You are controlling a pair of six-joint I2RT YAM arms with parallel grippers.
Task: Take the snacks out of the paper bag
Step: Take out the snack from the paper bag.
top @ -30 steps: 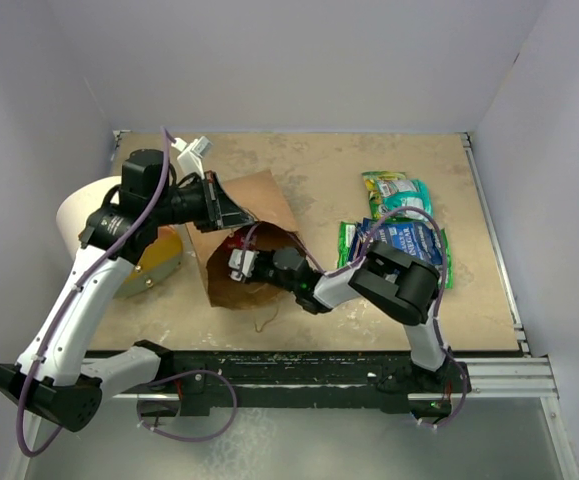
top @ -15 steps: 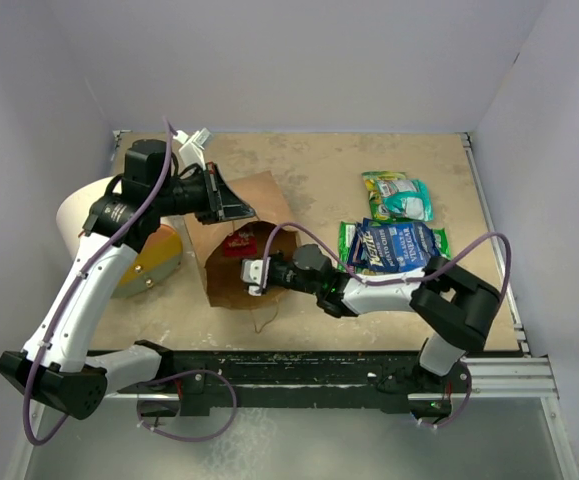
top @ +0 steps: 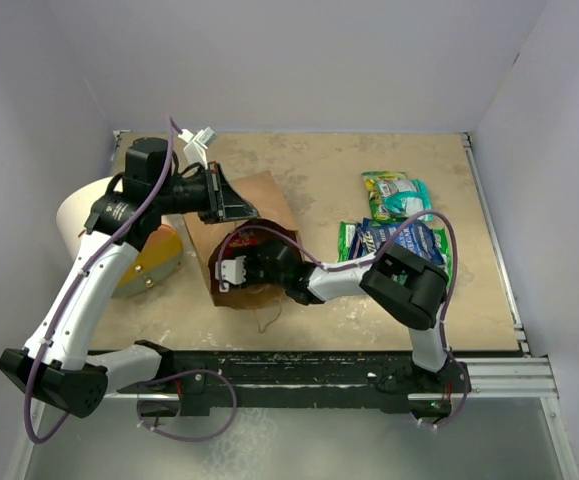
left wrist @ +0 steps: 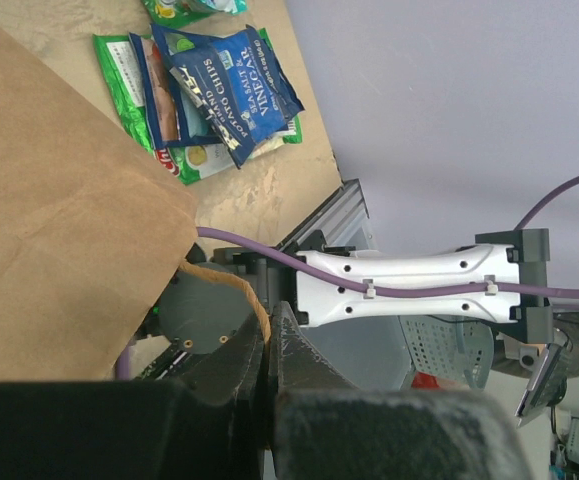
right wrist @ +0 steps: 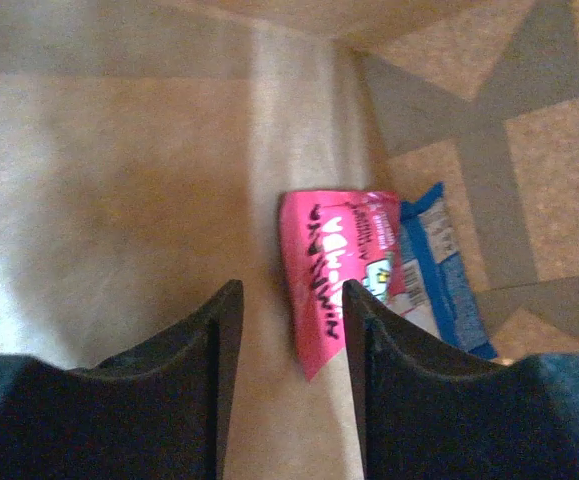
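Note:
The brown paper bag (top: 259,195) lies on its side with its mouth facing the arms. My left gripper (top: 231,206) is shut on the bag's twisted paper handle (left wrist: 231,288) and holds the mouth up; in the left wrist view the gripper (left wrist: 267,345) is closed on it. My right gripper (top: 227,272) is inside the bag, open and empty (right wrist: 289,295). Just ahead of its fingertips a red-pink packet (right wrist: 334,275) lies on the bag floor, with a blue packet (right wrist: 439,265) beside it. Several packets lie out on the table: green-yellow and teal (top: 397,194), dark blue (top: 401,243).
A white cylinder (top: 81,212) with an orange-yellow round end (top: 154,262) lies left of the bag, under my left arm. The packets outside also show in the left wrist view (left wrist: 219,90). Walls close the table's back and sides.
My right gripper has pushed further left and deeper into the bag, and its elbow has folded back toward the bag. My left gripper keeps holding the handle in place.

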